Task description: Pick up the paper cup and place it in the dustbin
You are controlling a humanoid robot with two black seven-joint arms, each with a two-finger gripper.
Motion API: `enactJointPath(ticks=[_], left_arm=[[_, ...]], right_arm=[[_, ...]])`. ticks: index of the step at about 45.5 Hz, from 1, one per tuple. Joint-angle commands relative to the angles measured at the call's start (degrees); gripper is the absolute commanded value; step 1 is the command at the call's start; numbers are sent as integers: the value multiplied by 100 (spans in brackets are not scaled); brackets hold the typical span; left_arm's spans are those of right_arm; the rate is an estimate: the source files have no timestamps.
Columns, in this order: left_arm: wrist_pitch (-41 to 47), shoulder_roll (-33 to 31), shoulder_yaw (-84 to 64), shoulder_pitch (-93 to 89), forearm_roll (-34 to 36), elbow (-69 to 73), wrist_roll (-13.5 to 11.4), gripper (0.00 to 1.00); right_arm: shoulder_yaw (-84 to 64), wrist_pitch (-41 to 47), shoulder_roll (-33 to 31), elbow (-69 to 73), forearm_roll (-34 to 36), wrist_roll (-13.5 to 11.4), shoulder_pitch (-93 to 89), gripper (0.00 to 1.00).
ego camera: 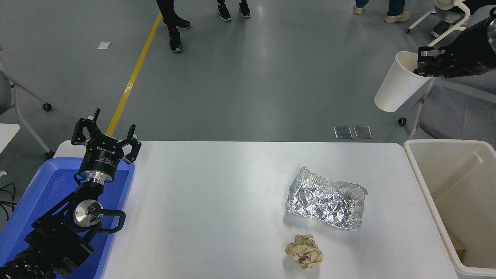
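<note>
My right gripper (423, 62) is shut on the rim of the white paper cup (398, 83) and holds it high in the air at the upper right, tilted with its base down-left, beyond the table's far right corner. The cream dustbin (420, 182) stands at the table's right edge, below and nearer than the cup; a brown scrap lies inside it. My left arm is parked at the lower left with its gripper (104, 133) open over the blue bin.
A crinkled foil tray (325, 203) and a crumpled brown paper ball (304, 251) lie on the white table (209, 201) at the right. A blue bin (38, 205) sits at the left. People's feet and chairs are on the floor beyond.
</note>
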Motion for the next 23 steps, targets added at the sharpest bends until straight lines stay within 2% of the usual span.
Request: enactJointPath(ticks=[1, 6, 14, 23], left_arm=[[1, 1, -9, 0, 0, 3, 0, 98], [1, 1, -9, 0, 0, 2, 0, 98], [1, 1, 0, 0, 0, 3, 0, 98], [1, 1, -9, 0, 0, 3, 0, 98]], right_arm=[[10, -376, -209, -1737, 94, -54, -1602, 0], [133, -420, -332, -3091, 330, -54, -2762, 0], [282, -437, -350, -4753, 1262, -54, -4538, 0], [659, -815, -306, -5581, 1676, -151, -5910, 0]])
